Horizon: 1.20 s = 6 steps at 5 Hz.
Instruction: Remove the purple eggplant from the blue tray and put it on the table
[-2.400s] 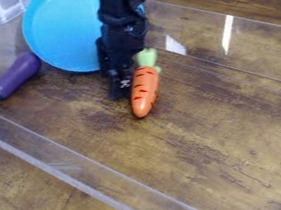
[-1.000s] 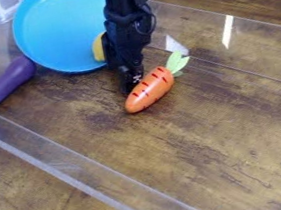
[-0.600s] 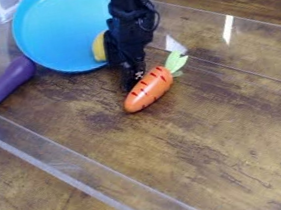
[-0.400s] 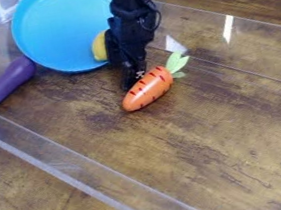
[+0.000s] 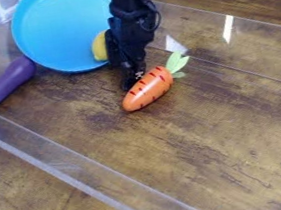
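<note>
The purple eggplant (image 5: 11, 78) lies on the brown wooden table (image 5: 180, 161) at the left, just outside the blue tray's (image 5: 56, 30) rim, with its teal stem end pointing down-left. The round tray sits at the back left. My black gripper (image 5: 132, 75) hangs nearly straight down at the tray's right edge. It is open, and its tips sit just above the left end of an orange carrot (image 5: 148, 88). Nothing is between the fingers. The gripper is well to the right of the eggplant.
A yellow lemon (image 5: 99, 48) shows at the tray's right rim, partly hidden behind the arm. The carrot's green leaves (image 5: 177, 62) point up-right. Clear acrylic walls (image 5: 57, 156) edge the table at the front left and at the right.
Since the earliest frame the carrot has swung from upright to slanted, its leaves now up-right, and the lemon has come into view. Over the last second the arm held still.
</note>
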Motion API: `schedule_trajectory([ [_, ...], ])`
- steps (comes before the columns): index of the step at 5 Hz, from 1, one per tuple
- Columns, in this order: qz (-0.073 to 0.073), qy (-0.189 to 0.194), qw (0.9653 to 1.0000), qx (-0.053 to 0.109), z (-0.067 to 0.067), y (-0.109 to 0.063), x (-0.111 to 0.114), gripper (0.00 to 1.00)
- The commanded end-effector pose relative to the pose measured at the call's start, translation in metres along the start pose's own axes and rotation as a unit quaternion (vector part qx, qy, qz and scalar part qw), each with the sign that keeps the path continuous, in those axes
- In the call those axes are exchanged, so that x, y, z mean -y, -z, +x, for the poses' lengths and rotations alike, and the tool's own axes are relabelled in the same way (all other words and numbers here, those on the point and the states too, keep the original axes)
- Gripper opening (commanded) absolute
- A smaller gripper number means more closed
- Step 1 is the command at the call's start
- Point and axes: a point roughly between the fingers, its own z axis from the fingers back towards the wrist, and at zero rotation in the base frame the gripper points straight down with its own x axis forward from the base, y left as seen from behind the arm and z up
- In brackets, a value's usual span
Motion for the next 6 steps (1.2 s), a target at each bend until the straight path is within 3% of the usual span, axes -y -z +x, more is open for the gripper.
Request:
schedule_trajectory([
  [1,-0.01,-0.006,0.9998,-0.016,-0.019,0.012,-0.001,1.0],
  [2,-0.014,-0.007,0.9998,-0.013,-0.015,0.011,0.006,1.0],
  [5,-0.024,0.009,0.9997,-0.001,-0.022,0.01,0.017,1.0],
  [6,-0.025,0.026,0.9993,0.006,-0.017,0.008,0.029,1.0],
])
